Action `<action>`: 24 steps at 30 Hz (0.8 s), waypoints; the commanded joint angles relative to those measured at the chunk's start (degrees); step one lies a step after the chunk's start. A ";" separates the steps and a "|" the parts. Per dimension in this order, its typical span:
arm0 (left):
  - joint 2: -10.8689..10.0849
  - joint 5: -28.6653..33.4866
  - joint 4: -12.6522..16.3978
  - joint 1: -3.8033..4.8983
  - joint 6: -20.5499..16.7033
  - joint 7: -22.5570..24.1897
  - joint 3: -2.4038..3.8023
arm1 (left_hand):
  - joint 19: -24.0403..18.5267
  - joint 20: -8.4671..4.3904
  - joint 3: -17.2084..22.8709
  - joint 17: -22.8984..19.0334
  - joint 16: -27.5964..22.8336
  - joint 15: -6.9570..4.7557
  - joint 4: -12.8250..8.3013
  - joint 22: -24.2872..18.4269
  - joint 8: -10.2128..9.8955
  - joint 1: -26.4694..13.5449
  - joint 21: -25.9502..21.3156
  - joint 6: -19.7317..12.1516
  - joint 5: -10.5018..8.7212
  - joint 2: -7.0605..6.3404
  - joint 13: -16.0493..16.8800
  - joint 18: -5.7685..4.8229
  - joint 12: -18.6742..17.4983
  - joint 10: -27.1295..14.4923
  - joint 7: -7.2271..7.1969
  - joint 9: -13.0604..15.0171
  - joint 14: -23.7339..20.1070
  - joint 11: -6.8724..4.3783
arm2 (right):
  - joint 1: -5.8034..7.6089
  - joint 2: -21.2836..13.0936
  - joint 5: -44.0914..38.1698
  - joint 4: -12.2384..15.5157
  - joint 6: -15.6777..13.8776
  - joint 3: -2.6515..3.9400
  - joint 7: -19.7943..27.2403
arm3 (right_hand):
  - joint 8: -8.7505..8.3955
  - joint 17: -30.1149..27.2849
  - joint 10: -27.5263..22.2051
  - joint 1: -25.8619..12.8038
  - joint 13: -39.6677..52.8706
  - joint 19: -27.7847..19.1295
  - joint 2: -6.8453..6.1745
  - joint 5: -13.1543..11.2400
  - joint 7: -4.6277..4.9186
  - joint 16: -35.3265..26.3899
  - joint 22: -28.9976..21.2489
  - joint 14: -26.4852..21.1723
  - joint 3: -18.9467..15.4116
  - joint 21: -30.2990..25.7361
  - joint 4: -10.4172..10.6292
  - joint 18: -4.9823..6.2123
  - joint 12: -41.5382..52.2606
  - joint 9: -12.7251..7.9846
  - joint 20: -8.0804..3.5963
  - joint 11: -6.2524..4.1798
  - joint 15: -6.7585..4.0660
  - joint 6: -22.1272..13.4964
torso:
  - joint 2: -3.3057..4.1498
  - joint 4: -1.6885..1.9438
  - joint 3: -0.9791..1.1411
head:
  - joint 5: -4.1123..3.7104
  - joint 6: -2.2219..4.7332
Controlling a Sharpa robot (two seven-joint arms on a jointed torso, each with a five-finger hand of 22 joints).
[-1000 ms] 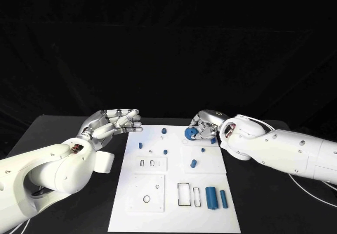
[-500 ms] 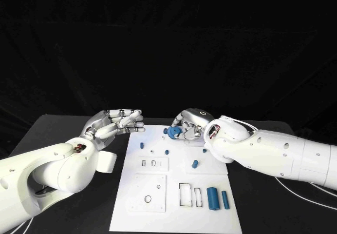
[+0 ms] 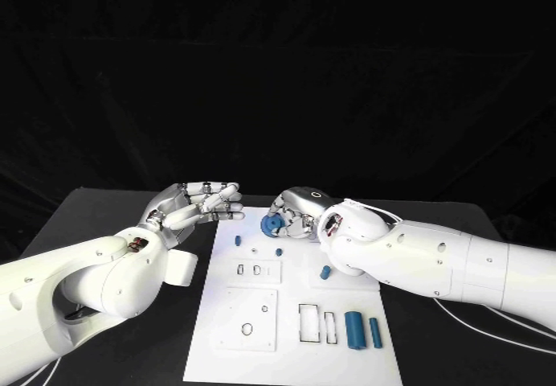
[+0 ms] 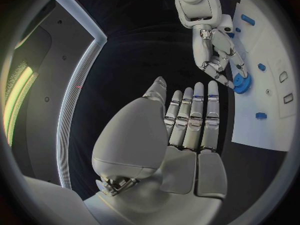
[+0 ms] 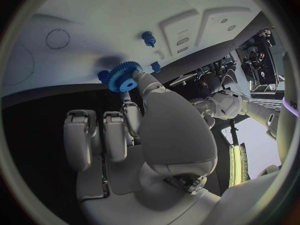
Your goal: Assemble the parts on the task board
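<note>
The white task board [image 3: 290, 322] lies lengthwise in the middle of the table. My right hand [image 3: 299, 211] hovers over the board's far left corner and pinches a blue gear [image 3: 273, 226] in its fingertips. The right wrist view shows the gear [image 5: 125, 76] just above the board [image 5: 94, 20]. My left hand [image 3: 191, 207] is raised beside the board's far left edge, holding nothing, a short gap from the gear. In the left wrist view its fingers [image 4: 194, 115] lie stretched out, facing the right hand [image 4: 215, 50] and the gear [image 4: 242, 82].
Small blue pegs [image 3: 238, 240] [image 3: 280, 252] [image 3: 325, 273] stand on the far half of the board. Two blue cylinders [image 3: 354, 329] [image 3: 375, 331] lie at its near right, next to rectangular slots [image 3: 307, 323]. Black table surrounds the board.
My right hand has carried the blue gear leftwards across the far end of the board, closer to my left hand. The left hand has hardly moved.
</note>
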 commanded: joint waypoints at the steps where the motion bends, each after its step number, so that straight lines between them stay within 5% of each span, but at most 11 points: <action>1: 0.16 -0.22 0.10 0.08 0.76 0.09 0.05 | 0.20 -0.06 0.05 0.09 -0.13 0.36 -0.38 0.08 -0.17 0.50 0.37 0.06 -0.11 0.04 -0.06 0.69 -0.28 -0.08 0.26 -0.08 0.24 0.20 | -0.28 0.71 -0.89 -0.66 0.98 -0.06 0.04 | 0.16 8.58 0.23 -0.40 0.18 2.24 0.00 -0.01 -1.20 0.18 10.21 4.58 0.36 0.37 0.04 -1.01 0.19 1.52 -0.24 0.06 -0.38 1.72 | 0.00 0.00 0.02 | -0.02 -0.06; 24: -0.09 -0.22 0.17 0.10 1.26 -0.57 0.05 | 0.13 -0.06 0.13 0.14 -0.28 0.39 -0.54 0.08 -0.31 0.70 0.41 -0.02 -0.12 0.05 -0.09 0.67 -0.44 -0.14 0.35 -0.10 0.18 0.26 | -0.85 1.60 -1.64 -2.94 2.07 -0.24 -0.79 | -0.59 8.43 -0.87 -1.71 -1.16 1.89 -1.01 -1.12 -0.86 0.11 9.85 4.53 1.16 0.00 0.30 -0.89 -1.57 1.63 -0.10 0.35 -0.16 0.98 | -0.01 -0.05 0.08 | -0.14 -0.41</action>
